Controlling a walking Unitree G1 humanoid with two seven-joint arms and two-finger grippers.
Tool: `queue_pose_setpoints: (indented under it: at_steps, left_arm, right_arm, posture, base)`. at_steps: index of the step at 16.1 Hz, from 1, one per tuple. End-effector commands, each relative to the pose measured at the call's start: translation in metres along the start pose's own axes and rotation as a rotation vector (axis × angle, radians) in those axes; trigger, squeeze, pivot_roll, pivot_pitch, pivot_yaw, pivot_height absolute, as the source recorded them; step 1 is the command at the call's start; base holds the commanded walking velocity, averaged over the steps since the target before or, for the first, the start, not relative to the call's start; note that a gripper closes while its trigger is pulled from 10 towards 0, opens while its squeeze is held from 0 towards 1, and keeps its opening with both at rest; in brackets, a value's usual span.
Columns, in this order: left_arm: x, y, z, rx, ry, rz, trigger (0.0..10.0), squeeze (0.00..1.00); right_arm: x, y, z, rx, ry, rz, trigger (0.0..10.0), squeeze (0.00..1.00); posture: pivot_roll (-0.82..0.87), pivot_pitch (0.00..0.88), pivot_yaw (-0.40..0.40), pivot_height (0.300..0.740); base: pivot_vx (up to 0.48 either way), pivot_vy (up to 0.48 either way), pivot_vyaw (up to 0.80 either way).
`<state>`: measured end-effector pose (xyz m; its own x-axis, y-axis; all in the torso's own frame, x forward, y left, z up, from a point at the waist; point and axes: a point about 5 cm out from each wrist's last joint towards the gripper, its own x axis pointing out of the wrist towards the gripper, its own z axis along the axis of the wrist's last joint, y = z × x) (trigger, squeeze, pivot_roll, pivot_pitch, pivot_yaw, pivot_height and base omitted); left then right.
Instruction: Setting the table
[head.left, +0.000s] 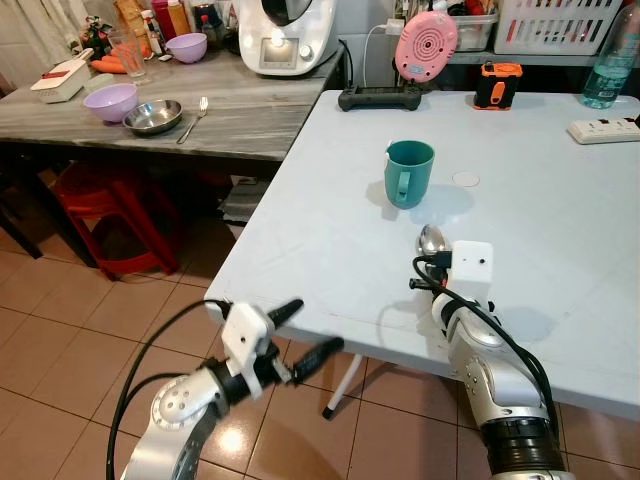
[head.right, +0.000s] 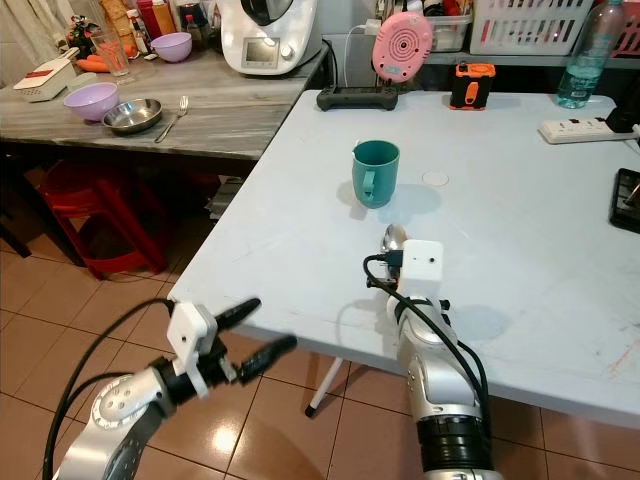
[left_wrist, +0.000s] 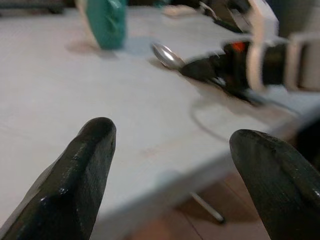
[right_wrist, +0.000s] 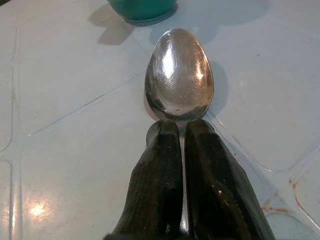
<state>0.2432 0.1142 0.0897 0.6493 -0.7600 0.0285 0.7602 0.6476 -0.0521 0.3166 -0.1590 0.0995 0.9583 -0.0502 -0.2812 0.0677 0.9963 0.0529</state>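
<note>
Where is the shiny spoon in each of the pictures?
Left eye view: spoon at mid-picture, below the teal mug.
Right eye view: spoon below the mug.
Left wrist view: spoon near the top, right of the mug.
Right wrist view: spoon centre, held by the right tool.
Shared landmark: the mug.

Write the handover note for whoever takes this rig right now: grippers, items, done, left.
Right gripper: shut on the spoon, bowl pointing toward the teal mug, low over the white table.
Left gripper: open, holding nothing, off the table's near edge.
Done: mug stands upright on the table; spoon picked up.
Left: set the spoon down, probably beside the mug. A fork, purple bowl and metal dish lie on the grey counter, not yet brought over.
</note>
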Motion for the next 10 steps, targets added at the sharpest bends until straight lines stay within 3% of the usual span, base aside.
queue_pose_setpoints:
  at_steps: [1,3,5,7,8,10]
  left_arm:
    - [-0.001,0.012,0.005,0.039,-0.010,0.061,10.0,0.00]
    - [-0.001,0.020,0.008,0.059,-0.022,0.110,10.0,0.00]
    - [-0.001,0.046,0.011,0.079,-0.018,0.318,10.0,0.00]
    - [-0.002,0.061,0.009,0.028,-0.007,0.456,10.0,0.00]
    - [-0.001,0.061,0.009,0.009,-0.018,0.458,10.0,0.00]
    - [0.005,0.058,0.010,-0.001,-0.032,0.452,10.0,0.00]
  right_arm:
    - [-0.005,-0.007,-0.032,0.034,0.140,-0.033,0.0,0.00]
    - [-0.006,-0.009,-0.028,0.052,0.114,-0.044,0.0,0.00]
    - [-0.011,-0.018,-0.009,0.104,-0.002,-0.095,0.0,0.00]
    - [-0.022,-0.021,0.003,0.155,-0.106,-0.111,0.0,0.00]
    - [-0.030,-0.021,0.011,0.169,-0.179,-0.113,10.0,0.00]
    - [-0.035,-0.021,0.010,0.173,-0.205,-0.125,10.0,0.00]
  posture:
    - [-0.07,0.060,0.113,0.740]
    - [-0.07,0.057,0.113,0.740]
    - [-0.07,0.057,0.112,0.740]
    - [-0.08,0.051,0.115,0.740]
    - [-0.08,0.047,0.116,0.740]
    - [-0.08,0.043,0.118,0.740]
  base:
    - [0.000,0.000,0.00]
    - [0.000,0.000,0.00]
    - [0.000,0.000,0.00]
    - [0.000,0.000,0.00]
    - [0.000,0.000,0.00]
    - [0.000,0.000,0.00]
